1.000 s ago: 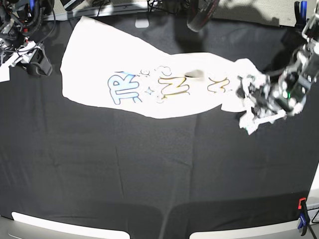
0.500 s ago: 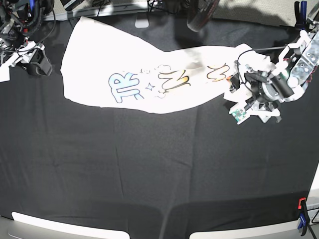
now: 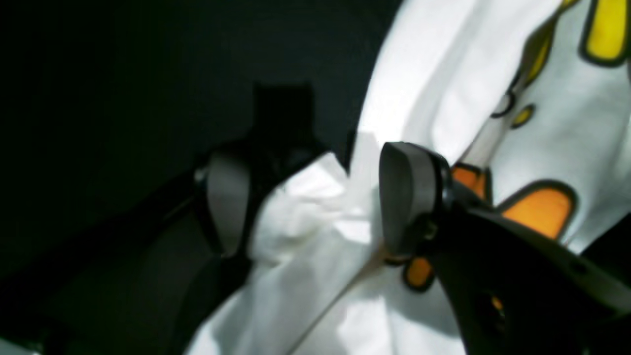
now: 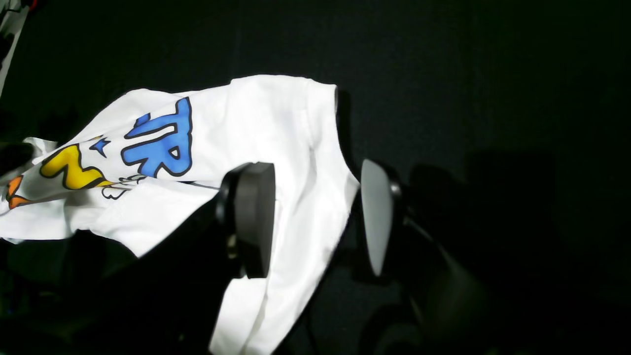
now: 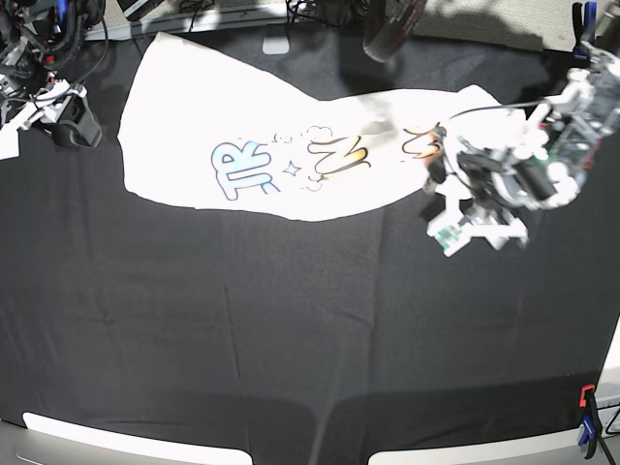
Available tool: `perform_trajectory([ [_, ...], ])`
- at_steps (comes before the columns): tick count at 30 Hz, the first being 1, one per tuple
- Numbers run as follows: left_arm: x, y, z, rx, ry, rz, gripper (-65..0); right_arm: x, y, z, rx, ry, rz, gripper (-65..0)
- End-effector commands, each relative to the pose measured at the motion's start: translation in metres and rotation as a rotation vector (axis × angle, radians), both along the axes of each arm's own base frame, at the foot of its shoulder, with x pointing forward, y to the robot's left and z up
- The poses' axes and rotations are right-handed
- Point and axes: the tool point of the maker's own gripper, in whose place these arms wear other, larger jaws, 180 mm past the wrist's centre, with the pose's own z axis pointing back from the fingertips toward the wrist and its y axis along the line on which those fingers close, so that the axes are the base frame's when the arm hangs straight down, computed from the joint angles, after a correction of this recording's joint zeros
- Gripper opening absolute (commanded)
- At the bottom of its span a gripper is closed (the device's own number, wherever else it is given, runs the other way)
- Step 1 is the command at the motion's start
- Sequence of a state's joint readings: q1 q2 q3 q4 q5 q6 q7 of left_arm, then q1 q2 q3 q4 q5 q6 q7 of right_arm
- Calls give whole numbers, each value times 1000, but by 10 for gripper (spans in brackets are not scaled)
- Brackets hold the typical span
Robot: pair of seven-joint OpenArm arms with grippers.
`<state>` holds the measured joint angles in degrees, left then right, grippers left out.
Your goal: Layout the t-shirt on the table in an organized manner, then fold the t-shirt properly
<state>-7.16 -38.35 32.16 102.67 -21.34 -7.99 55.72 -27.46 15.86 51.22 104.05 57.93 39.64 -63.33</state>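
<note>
Now the left fingers (image 5: 444, 208), released, are hovering at the shirt's (image 5: 242, 116) bunched end on the desk (image 5: 291, 329); right fingers (image 4: 315, 217) are released too. Spreading probably needs grasping that edge.

- T-shirt (image 5: 242, 126) — soft white cloth, matt, creased, with a flat printed design in blue, yellow and orange.
- Table (image 5: 291, 329) — covered in matt black cloth, smooth.
- Left gripper (image 3: 315, 202) — dark matt plastic, with smooth grey pads (image 3: 402, 197).
- Right gripper (image 4: 315, 217) — same dark plastic, pale smooth pads (image 4: 375, 217).
</note>
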Motion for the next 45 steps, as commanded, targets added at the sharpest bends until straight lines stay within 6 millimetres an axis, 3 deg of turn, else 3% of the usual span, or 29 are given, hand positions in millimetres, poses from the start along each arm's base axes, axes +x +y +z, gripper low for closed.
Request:
perform_trajectory([
  [1,12,3,8,1,-37,13,-268,5,-2,12,-13,-43,11,-372],
  [7,16,29,-14,111,-13,58,-268,6,-2,12,-12,-43,11,-372],
  [12,1,45,-34,161,98,101,-268,6,-2,12,-12,-44,11,-372],
  [18,-19,30,-39,72,221,93,-268,8,-2,15,-11,-64,5,-372],
  [23,-22,22,-38,42,234,52,-271,28,-6,34,-8,-185,-23,-372],
  [25,-18,24,-38,55,209,54,-362,41,-6,41,-16,-218,-24,-372],
  [28,-6,31,-35,89,147,104,-650,67,-7,53,-33,-294,-53,-372],
  [30,-1,32,-34,101,118,104,-650,83,-6,55,-44,-320,-85,-372],
  [36,1,29,-32,90,107,101,-650,112,6,12,19,-220,-120,-372],
  [42,1,29,-32,90,107,101,-650,104,31,-63,135,-8,-79,-373],
  [45,1,30,-33,90,107,102,-650,101,47,-80,217,28,-62,-373],
])
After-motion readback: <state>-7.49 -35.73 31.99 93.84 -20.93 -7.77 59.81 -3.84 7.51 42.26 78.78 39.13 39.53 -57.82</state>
